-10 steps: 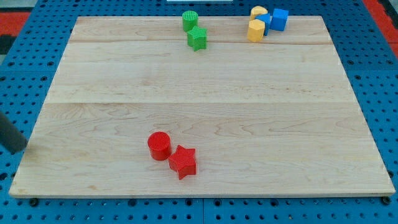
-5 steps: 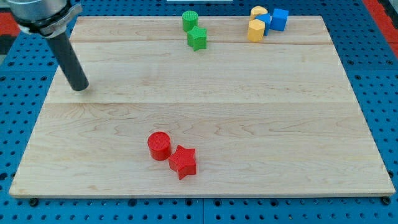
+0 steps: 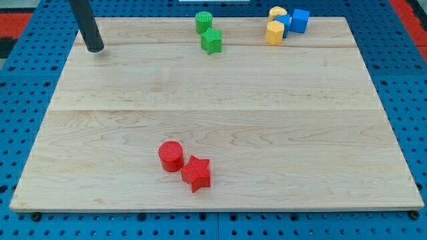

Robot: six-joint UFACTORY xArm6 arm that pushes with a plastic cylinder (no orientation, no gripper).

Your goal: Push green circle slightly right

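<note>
Two green blocks: green circle [image 3: 204, 21], green star [image 3: 211, 41]. Two red: red circle [image 3: 171, 156], red star [image 3: 196, 173]. Two yellow blocks [image 3: 274, 31]. Two blue blocks [image 3: 300, 21]. One rod.

You see my tip [image 3: 95, 49] at the board's [image 3: 220, 113] top-left, well left of the green circle [image 3: 203, 21], which touches the green star [image 3: 211, 41].

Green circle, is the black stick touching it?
No, my tip is far off toward the view's left of the green circle, with bare wooden board between them.
</note>
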